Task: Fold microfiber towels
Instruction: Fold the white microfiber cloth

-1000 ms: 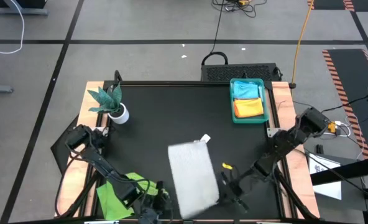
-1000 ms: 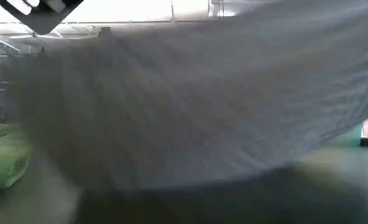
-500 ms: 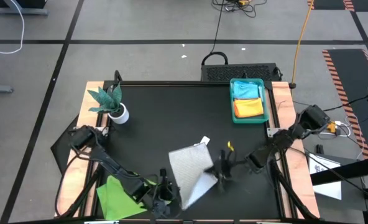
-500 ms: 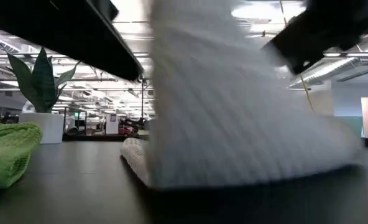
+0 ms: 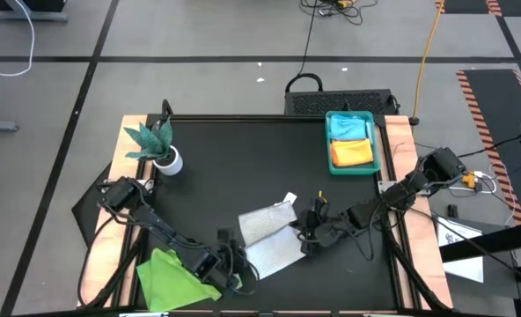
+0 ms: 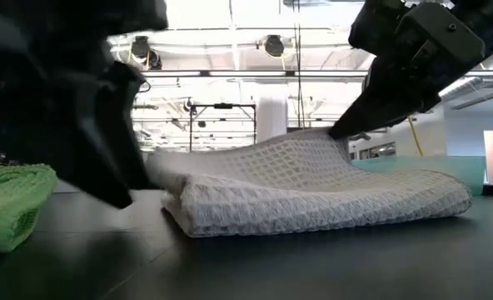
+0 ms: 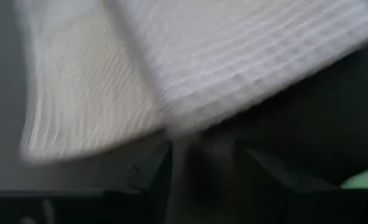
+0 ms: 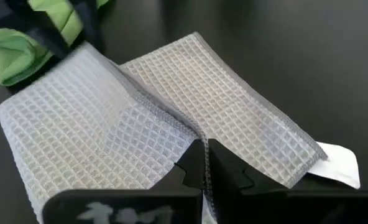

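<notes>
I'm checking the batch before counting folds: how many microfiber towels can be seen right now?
4. A white-grey towel lies mid-table at the front, pinched by the right gripper; a lime green towel sits at the front left; a pale blue towel and an orange towel lie in the teal tray. More may be hidden.

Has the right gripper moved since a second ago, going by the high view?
Yes. The right gripper, shut on the white-grey towel, has travelled up the picture from the table's near edge, toward the teal tray.

Open-plan lab: taped floor (image 5: 58,97), ceiling lights (image 6: 271,46).
</notes>
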Motion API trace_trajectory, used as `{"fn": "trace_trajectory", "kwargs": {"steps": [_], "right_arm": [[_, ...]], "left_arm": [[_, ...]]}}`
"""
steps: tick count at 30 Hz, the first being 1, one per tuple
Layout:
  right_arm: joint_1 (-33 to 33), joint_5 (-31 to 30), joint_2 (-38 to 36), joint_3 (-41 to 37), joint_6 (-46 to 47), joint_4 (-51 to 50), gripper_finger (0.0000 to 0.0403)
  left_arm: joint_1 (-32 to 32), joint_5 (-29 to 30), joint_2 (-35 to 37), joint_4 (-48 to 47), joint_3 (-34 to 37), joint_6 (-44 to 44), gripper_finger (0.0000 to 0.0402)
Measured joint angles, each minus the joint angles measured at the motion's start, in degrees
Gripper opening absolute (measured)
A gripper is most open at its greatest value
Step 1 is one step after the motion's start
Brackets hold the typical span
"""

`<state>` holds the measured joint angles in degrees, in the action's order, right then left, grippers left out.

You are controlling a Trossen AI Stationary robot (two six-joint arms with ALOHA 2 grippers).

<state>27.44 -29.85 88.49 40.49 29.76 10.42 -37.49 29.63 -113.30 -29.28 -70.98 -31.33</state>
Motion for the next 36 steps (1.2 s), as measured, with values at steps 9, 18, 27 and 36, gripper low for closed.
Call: {"fn": "trace_trajectory", "kwargs": {"steps": [9, 18, 27, 36], "right_arm": [[0.0, 0.4, 0.0, 0.0, -0.3, -0.4, 0.0002], [0.8, 1.6, 0.0, 0.0, -0.3, -1.4, 0.0002], [2.0, 1.4, 0.0, 0.0, 0.8, -1.9, 0.0002], [3.5, 1.4, 0.0, 0.0, 1.3, -1.9, 0.0002]], "left_arm": [[1.0, 4.4, 0.1, -3.6, 2.0, -17.9, 0.0243], [0.6, -1.2, 3.0, 14.1, 8.4, -19.9, 0.0246], [1.0, -4.9, 3.9, 48.1, 21.7, -22.4, 0.0246], [1.2, -1.5, 3.9, 72.2, 31.8, -24.7, 0.0246]]}}
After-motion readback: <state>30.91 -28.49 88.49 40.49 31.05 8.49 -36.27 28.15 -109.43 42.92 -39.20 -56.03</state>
